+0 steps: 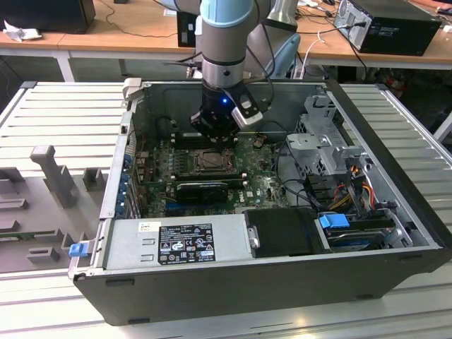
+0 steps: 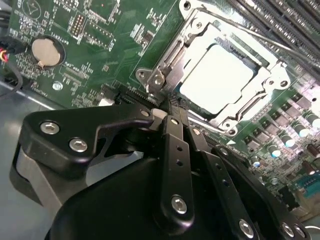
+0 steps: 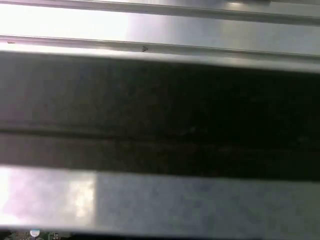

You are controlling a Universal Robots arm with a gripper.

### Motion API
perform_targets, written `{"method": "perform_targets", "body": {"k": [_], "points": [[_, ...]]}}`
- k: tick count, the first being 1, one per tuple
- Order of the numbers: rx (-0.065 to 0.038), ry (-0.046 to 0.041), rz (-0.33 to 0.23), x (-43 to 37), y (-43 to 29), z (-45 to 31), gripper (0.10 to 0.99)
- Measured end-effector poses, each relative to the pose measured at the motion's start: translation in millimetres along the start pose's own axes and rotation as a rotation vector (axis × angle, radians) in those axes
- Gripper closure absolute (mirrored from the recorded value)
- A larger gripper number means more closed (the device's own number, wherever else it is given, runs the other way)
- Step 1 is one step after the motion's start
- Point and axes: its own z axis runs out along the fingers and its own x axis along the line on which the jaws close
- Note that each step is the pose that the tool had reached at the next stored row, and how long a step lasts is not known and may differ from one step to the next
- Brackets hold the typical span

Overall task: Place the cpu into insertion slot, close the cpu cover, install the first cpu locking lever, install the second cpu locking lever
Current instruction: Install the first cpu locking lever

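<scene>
The cpu point(image 2: 217, 80) lies flat in the insertion slot point(image 1: 210, 161), its pale top showing through the window of the cpu cover point(image 2: 172, 60). The silver cover frame is down over the chip. A thin metal locking lever point(image 2: 292, 50) runs along the socket's far side. My gripper point(image 2: 172, 107) is shut, with its black fingers point(image 2: 176, 150) pressed together and nothing seen between them. The tips sit right at the socket's edge, by a corner of the cover. In the exterior view the gripper point(image 1: 214, 143) hangs just above the socket inside the open computer case.
The case walls point(image 1: 395, 162) ring the green motherboard point(image 2: 105, 45). A power supply point(image 1: 176, 244) fills the front, a drive cage point(image 1: 328, 141) and cables stand on the exterior view's right, and a black card point(image 1: 201, 189) lies beside the socket. Memory slots point(image 2: 280, 20) border the socket.
</scene>
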Motion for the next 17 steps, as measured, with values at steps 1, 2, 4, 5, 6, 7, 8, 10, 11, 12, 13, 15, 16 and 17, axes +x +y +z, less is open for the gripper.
{"method": "perform_targets", "body": {"k": [1, 2, 4, 5, 6, 7, 8, 10, 11, 12, 13, 15, 16, 17], "points": [[0.005, 0.0002, 0.000, -0.4, 0.6, 0.7, 0.980], [0.008, 0.0007, -0.001, -0.8, 1.1, 1.2, 0.980], [0.014, 0.0012, -0.001, -1.4, 2.1, 2.1, 0.980], [0.016, 0.0013, -0.001, -1.9, 2.8, 2.8, 0.980], [0.017, 0.0009, -0.001, -2.0, 3.0, 3.1, 0.980], [0.017, 0.0008, -0.001, -2.1, 3.0, 3.1, 0.980], [0.017, 0.0009, -0.002, -2.1, 3.0, 2.8, 0.980], [0.014, -0.0006, -0.002, -2.3, 3.4, 0.5, 0.980], [0.015, 0.0003, -0.002, -2.2, 3.3, -1.9, 0.980], [0.013, 0.0005, -0.002, -2.3, 3.4, -7.9, 0.980], [0.012, 0.0005, -0.002, -2.2, 3.5, -11.4, 0.980], [0.010, 0.0005, -0.002, -1.1, 3.7, -15.6, 0.980], [0.010, 0.0004, -0.002, -0.1, 3.8, -16.6, 0.980], [0.009, 0.0003, -0.002, 0.8, 3.9, -17.9, 0.980]]}}
